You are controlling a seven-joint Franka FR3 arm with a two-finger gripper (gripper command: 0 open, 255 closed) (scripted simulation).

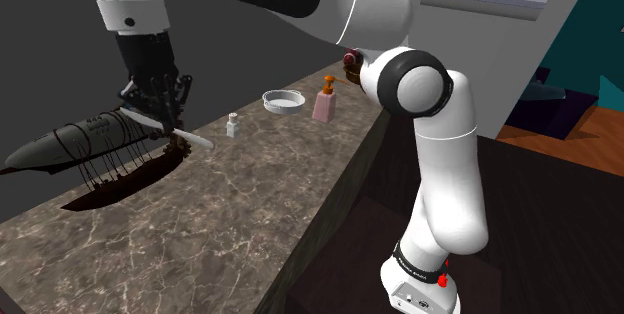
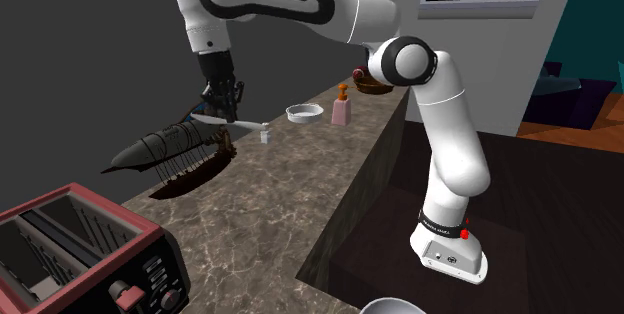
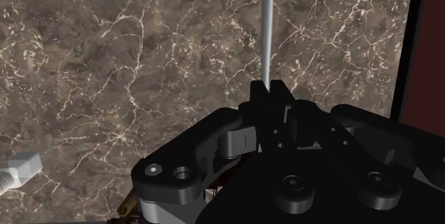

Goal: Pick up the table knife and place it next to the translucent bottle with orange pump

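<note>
The table knife (image 1: 190, 138) is a thin silver piece held above the dark marble counter (image 1: 250, 202), over the dark model ship (image 1: 90, 147). My gripper (image 1: 160, 122) is shut on it, and one end sticks out toward the bottle side. In the wrist view the blade (image 3: 267, 30) runs straight out from between my gripper's (image 3: 268, 90) closed fingers, over bare marble. The pinkish translucent bottle with an orange pump (image 1: 325, 102) stands farther along the counter, near its edge. The second exterior view shows the gripper (image 2: 222, 114), knife (image 2: 243, 122) and bottle (image 2: 342, 110) likewise apart.
A white shallow bowl (image 1: 283, 100) sits beside the bottle. A small white shaker (image 1: 232, 125) stands between ship and bowl, near the knife tip. A brown object (image 2: 370, 82) lies at the counter's far end. A red toaster (image 2: 80, 257) occupies the near end.
</note>
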